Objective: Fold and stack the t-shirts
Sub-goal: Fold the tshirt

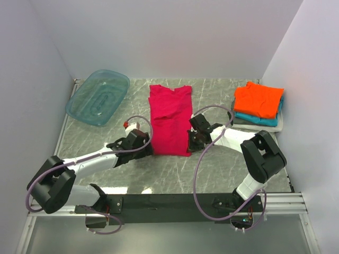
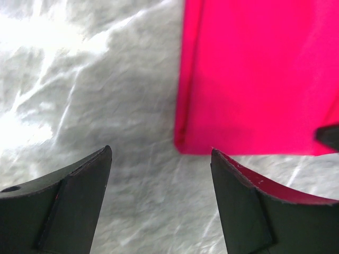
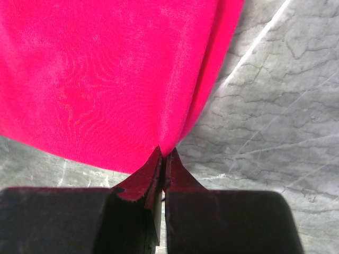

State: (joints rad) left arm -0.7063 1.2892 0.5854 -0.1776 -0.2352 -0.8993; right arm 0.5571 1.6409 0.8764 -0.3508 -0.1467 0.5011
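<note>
Mid-fold, crimson t-shirt (image 1: 169, 120) flat at centre of table (image 1: 222, 174): right gripper (image 3: 163, 159) pinched on its near-right hem corner, left gripper (image 2: 161, 151) wide open just short of near-left corner; next probably needs left closing there before lifting hem.

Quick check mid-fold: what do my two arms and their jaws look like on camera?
Both arms, left arm and right arm, have white links with bulky black joints. A lilac cable loops along each. The jaws are matte black, wedge-shaped.
</note>
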